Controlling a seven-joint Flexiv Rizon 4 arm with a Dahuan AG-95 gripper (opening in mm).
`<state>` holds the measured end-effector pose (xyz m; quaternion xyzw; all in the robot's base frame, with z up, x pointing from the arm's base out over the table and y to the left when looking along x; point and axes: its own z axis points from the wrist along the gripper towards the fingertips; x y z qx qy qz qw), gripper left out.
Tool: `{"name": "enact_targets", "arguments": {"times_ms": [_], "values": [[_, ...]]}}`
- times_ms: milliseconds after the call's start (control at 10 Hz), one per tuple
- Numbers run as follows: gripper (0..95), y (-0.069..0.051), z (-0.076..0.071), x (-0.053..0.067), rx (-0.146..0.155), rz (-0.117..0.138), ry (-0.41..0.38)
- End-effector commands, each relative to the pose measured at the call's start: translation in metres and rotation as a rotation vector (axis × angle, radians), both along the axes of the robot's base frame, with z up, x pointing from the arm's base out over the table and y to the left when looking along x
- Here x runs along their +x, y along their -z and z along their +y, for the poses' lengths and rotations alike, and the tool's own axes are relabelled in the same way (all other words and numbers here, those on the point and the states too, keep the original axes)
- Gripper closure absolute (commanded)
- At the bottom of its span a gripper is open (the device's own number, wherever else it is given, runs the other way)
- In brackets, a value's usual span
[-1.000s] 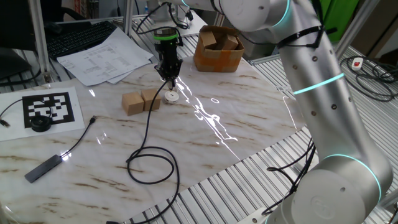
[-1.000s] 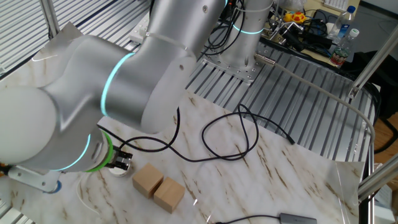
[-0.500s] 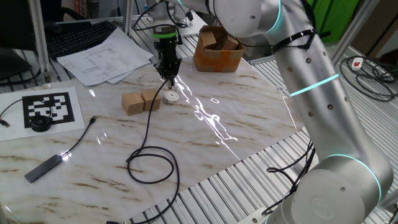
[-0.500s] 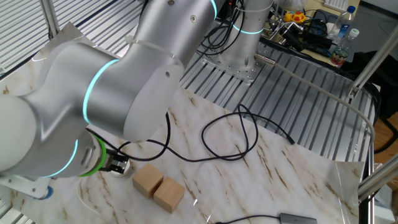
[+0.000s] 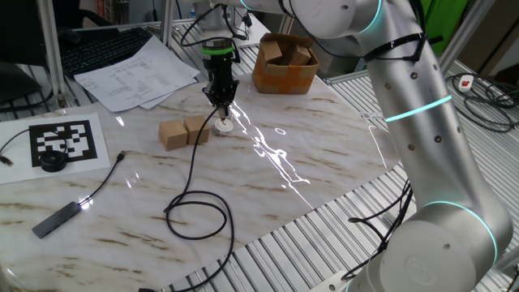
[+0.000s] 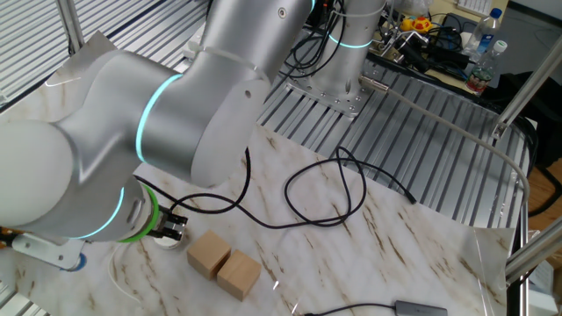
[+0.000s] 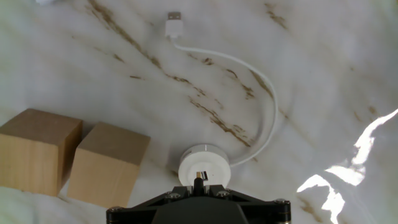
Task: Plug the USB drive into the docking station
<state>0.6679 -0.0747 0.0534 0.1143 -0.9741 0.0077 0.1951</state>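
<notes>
USB drive [image 7: 198, 181] first: in the hand view you see its small dark tip at the bottom centre of the frame, right at the slot in the top of the round white docking station [image 7: 204, 165]. How deep it sits you cannot tell; it looks at the mouth of the slot or just inside.

Left to right in that view: two wooden blocks [image 7: 74, 160] lie at the lower left, just beside the station, and a white cable [image 7: 261, 106] curves from the station's right side up to a loose plug at the top centre.

In one fixed view, the gripper [image 5: 221, 100] stands over the station [image 5: 222, 126] at the upper middle of the frame, jaws nearly closed, pinching the plug end. The black cable [image 5: 193, 166] trails down into a loop at the lower middle.

Reaching and lining up look done to you. What is left, by my reading, is the final push, then letting go.
</notes>
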Motion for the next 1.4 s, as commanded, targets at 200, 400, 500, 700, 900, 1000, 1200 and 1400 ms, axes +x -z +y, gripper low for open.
{"name": "enact_targets", "arguments": {"times_ms": [200,400,500,700,900,1000,1200,1400], "values": [[95.0,-0.0005,0.0000,0.0032,-0.001,0.004,0.001],[95.0,0.0006,-0.0012,0.0037,-0.004,0.002,0.001],[95.0,0.0010,-0.0017,0.0039,-0.006,0.002,0.001],[95.0,0.0016,-0.0020,0.0042,-0.010,0.003,0.001],[95.0,0.0018,-0.0023,0.0043,-0.013,0.004,0.001],[95.0,0.0019,-0.0025,0.0044,-0.013,0.004,0.001],[95.0,0.0019,-0.0025,0.0044,-0.015,0.004,0.001],[95.0,0.0017,-0.0026,0.0047,-0.019,-0.002,0.001]]}}
